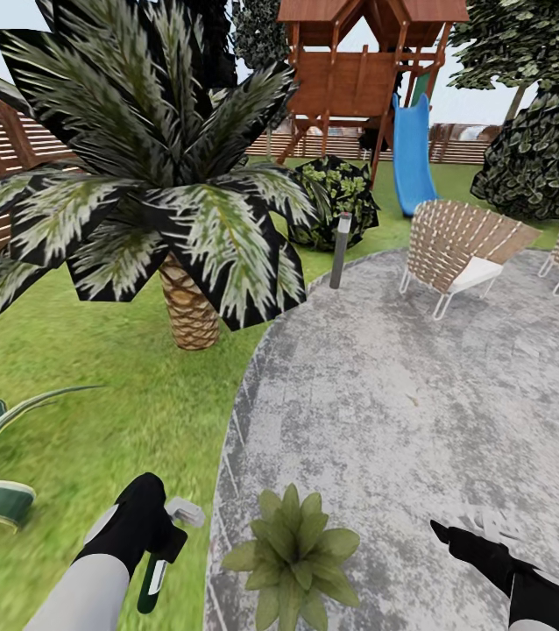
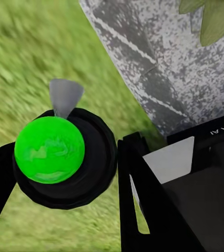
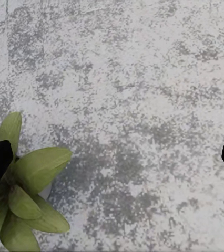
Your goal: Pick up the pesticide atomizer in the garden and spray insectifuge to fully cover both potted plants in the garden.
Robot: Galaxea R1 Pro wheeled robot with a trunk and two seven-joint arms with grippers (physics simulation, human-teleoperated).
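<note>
Bare paving open ahead, big palm crowding left

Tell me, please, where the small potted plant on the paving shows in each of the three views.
Head view: potted plant at bottom centre, on the paved patch's edge, between the arms.
Left wrist view: leaf tips in the top right corner.
Right wrist view: leaves at lower left.
Shared landmark: the speckled grey paving.
</note>
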